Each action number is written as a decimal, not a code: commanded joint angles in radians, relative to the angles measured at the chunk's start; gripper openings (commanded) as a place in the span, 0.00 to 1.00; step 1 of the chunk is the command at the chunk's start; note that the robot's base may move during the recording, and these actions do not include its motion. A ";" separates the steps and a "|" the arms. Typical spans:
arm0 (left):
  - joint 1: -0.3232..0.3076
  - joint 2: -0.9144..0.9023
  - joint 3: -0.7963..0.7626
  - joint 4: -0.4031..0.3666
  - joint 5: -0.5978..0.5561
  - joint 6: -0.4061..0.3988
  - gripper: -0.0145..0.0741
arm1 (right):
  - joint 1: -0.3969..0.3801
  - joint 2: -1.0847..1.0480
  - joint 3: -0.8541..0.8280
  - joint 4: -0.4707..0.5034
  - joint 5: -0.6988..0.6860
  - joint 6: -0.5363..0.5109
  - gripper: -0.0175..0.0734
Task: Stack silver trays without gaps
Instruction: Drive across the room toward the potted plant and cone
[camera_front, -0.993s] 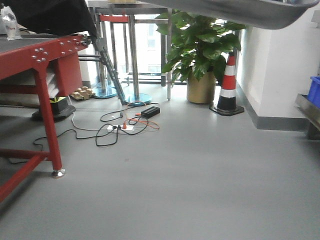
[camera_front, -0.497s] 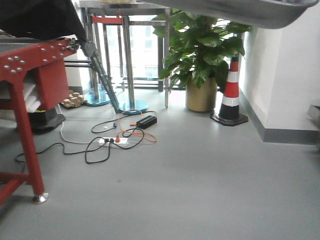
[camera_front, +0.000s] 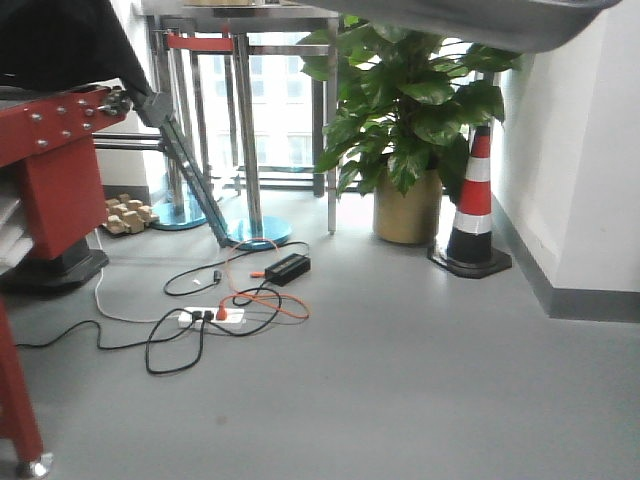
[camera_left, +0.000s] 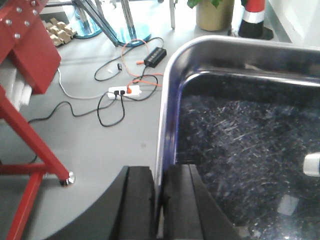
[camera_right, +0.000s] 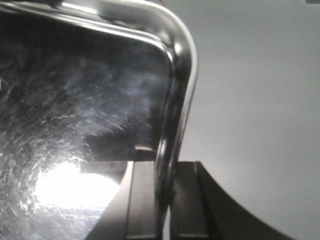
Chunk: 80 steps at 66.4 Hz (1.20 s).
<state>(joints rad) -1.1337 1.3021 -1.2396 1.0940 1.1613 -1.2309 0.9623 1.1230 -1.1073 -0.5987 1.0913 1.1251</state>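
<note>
I hold one silver tray (camera_left: 240, 150) in the air between both arms. In the left wrist view my left gripper (camera_left: 160, 200) is shut on the tray's left rim, one finger inside the pan and one outside. In the right wrist view my right gripper (camera_right: 166, 200) is shut on the opposite rim of the same silver tray (camera_right: 75, 100), whose scratched bottom reflects a bright light. In the front view only the tray's grey underside (camera_front: 480, 20) shows along the top edge. No other tray is in view.
A red metal table frame (camera_front: 50, 130) stands at the left. Cables and a power strip (camera_front: 212, 316) lie on the grey floor. Ahead are steel stand legs (camera_front: 245, 130), a potted plant (camera_front: 410, 120), a traffic cone (camera_front: 475, 210) and a white wall (camera_front: 590, 150).
The view has advanced across the floor: plant and cone are nearer, the red table has slid off to the left, and the blue bin at right is gone. Both grips on the tray are unchanged.
</note>
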 joint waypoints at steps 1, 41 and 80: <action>-0.005 -0.002 -0.004 0.038 -0.054 -0.010 0.15 | 0.012 0.003 -0.006 0.001 -0.115 -0.027 0.17; -0.005 -0.002 -0.004 0.038 -0.054 -0.010 0.15 | 0.012 0.003 -0.006 0.001 -0.228 -0.027 0.17; -0.005 -0.002 -0.004 0.038 -0.054 -0.010 0.15 | 0.012 0.003 -0.006 0.001 -0.404 -0.027 0.17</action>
<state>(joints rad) -1.1278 1.2900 -1.2396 1.1279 1.2438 -1.2309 0.9605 1.1255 -1.0983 -0.6095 0.9305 1.1176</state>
